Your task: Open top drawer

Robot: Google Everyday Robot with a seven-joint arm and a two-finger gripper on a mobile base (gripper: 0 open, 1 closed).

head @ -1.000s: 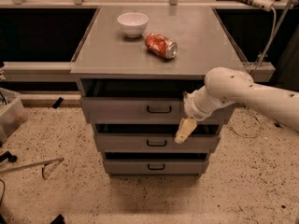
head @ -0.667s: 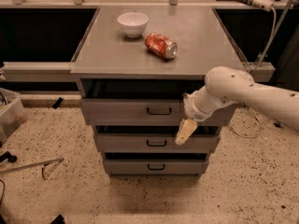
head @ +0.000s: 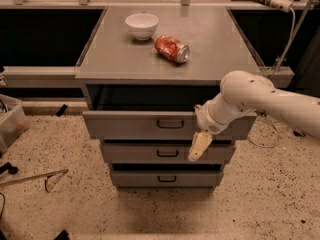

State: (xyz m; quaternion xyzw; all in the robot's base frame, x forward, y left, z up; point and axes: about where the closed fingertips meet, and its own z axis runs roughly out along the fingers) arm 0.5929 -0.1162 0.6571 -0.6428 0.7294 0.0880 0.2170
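Observation:
The top drawer (head: 135, 125) is the widest of three grey drawers. It stands pulled out a little from under the grey cabinet top (head: 210, 49), with a dark gap above its front. Its small black loop handle (head: 170, 124) sits at the centre of the front. My gripper (head: 196, 150) hangs from the white arm (head: 260, 101) and points down. It is to the right of the handle and below it, in front of the middle drawer (head: 130, 152), not touching the handle. Only one cream finger (head: 199, 146) shows.
A white bowl (head: 142, 25) and a red can (head: 172, 49) on its side rest on the cabinet top. The bottom drawer (head: 165, 178) is below. A grey bin (head: 11, 124) stands at left; a rod (head: 31, 178) lies on the speckled floor. Cables (head: 295, 29) hang at right.

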